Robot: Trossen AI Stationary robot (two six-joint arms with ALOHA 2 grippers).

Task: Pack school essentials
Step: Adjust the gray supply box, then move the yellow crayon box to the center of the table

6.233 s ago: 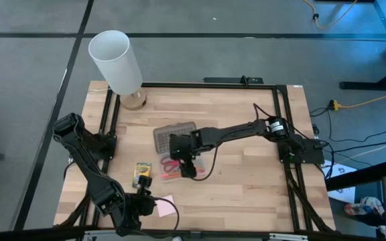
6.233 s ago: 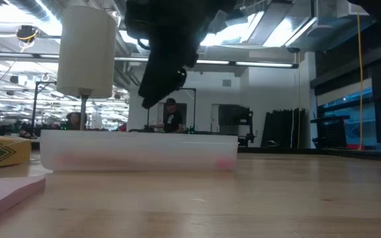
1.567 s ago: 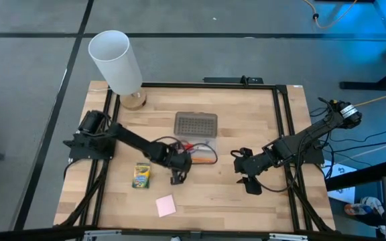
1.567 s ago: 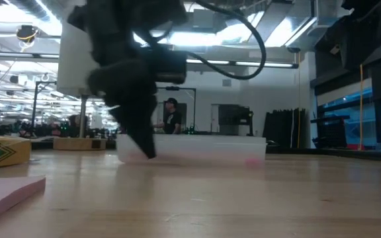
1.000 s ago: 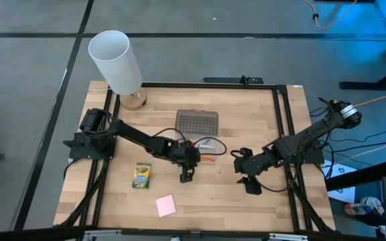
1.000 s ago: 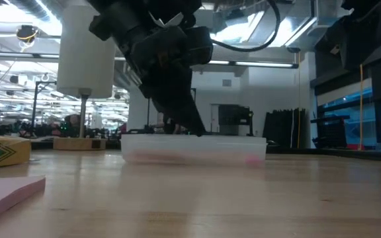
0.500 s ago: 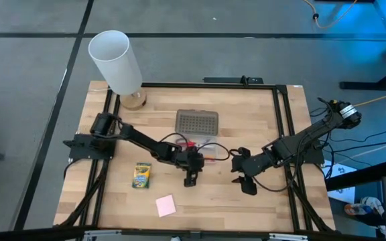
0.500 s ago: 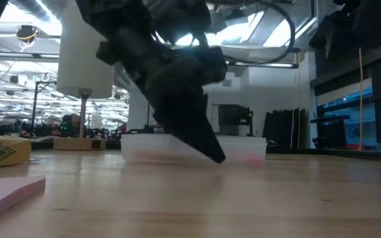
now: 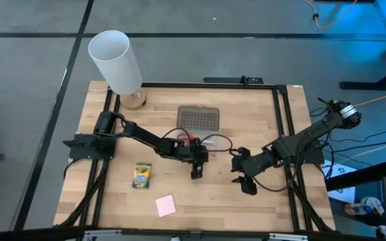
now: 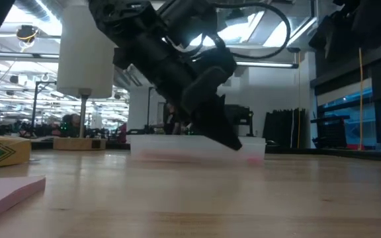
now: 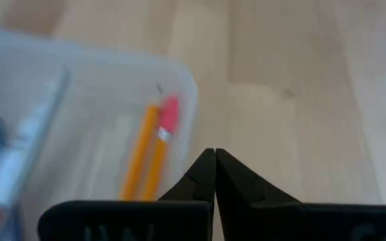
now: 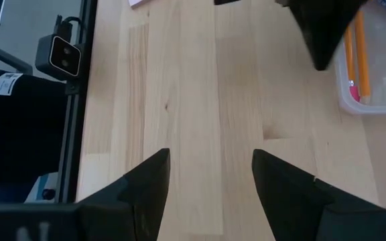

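Observation:
A clear case [image 9: 208,143] [image 10: 177,151] [image 11: 112,100] lies mid-table with its grey dotted lid [image 9: 198,118] on the far side. Inside it are orange pencils [image 11: 143,154] [image 12: 360,47], a pen [image 11: 25,154] and something red [image 9: 185,142]. My left gripper [image 9: 196,174] [image 10: 233,143] [image 11: 214,154] is shut, tip down at the case's near right corner. The crayon box [image 9: 142,175] [image 10: 2,151] and pink sticky pad [image 9: 166,205] [image 10: 5,192] lie flat on the near left of the table. My right gripper [image 9: 246,182] [image 12: 210,181] hovers open, right of the case. My left gripper points its shut fingertips down at the table just outside the case's near wall [image 11: 191,114], close to the case's right corner. I cannot tell whether the fingers touch that wall or stand a little off it.
A tall white cylinder [image 9: 116,61] [image 10: 84,49] stands on a wooden base at the far left corner. A black frame [image 9: 283,120] runs along the table's edges. Bare wood lies between the two grippers and along the near right of the table.
My left gripper, now shut, has travelled from the near left of the table, by the crayon box, to the case's near right corner. The case's left end has shifted slightly toward the right.

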